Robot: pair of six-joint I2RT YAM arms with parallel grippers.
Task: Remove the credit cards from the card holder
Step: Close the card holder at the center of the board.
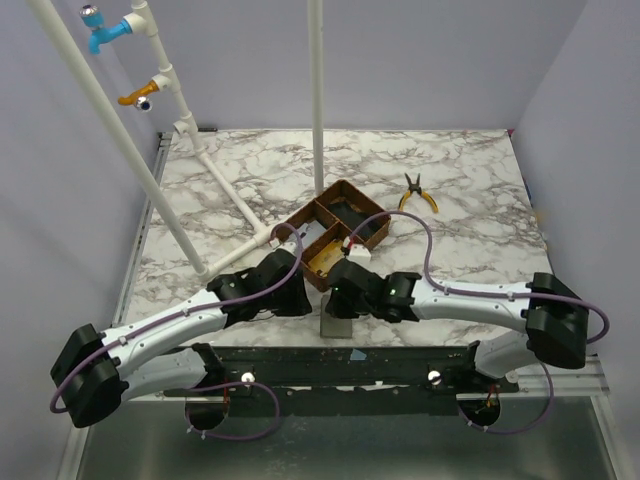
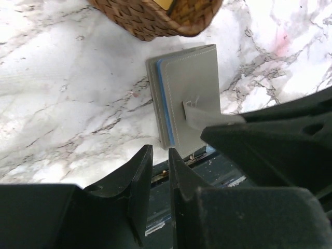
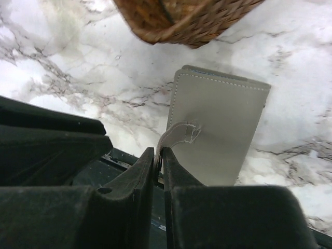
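Observation:
The card holder [image 2: 189, 88], a flat grey wallet with a blue inner edge, lies closed on the marble at the table's near edge [image 1: 338, 325]. Its lower end stops just short of the dark rail. A short grey strap [image 3: 179, 134] curls up off its cover. My right gripper [image 3: 158, 155] is shut on that strap's end, just above the holder [image 3: 223, 124]. To the left of the holder, over the marble, my left gripper [image 2: 161, 158] stands open by a narrow gap with nothing in it. The credit cards are hidden.
A brown woven three-compartment tray [image 1: 340, 235] stands just beyond the holder, its corner close above it [image 2: 155, 15]. Yellow-handled pliers [image 1: 418, 195] lie at the back right. A white pipe frame [image 1: 230, 190] rises at the left and a pole [image 1: 317, 100] at centre.

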